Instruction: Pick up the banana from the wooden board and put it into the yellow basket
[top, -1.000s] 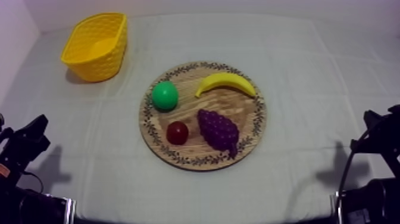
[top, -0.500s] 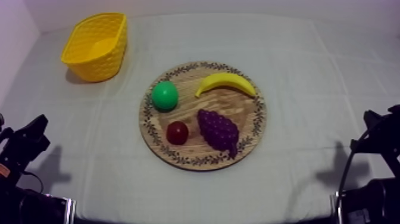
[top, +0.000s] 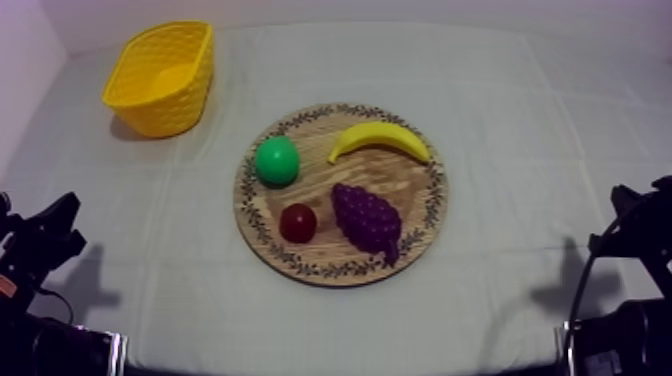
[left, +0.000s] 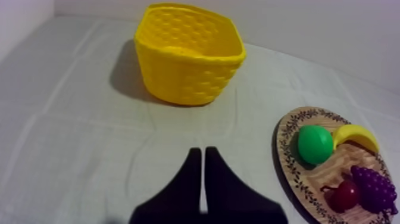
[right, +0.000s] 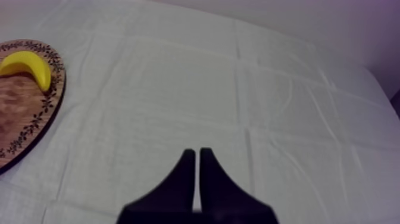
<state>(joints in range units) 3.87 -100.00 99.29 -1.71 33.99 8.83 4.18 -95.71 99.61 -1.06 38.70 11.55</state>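
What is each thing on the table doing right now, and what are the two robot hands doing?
board: lying flat, four fruits on it.
banana: lying on the board, untouched.
green fruit: resting on the board.
small red fruit: on the board, beside the grapes.
grapes: lying on the board.
basket: upright, empty, apart from the board.
left gripper: shut, holding nothing.
right gripper: shut, holding nothing.

Banana (top: 380, 138) on board (top: 318, 182), basket (top: 165, 105) behind left

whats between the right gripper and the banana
In the right wrist view, bare cloth and then the wooden board's rim lie between the shut right gripper and the banana; no other fruit sits in that stretch.
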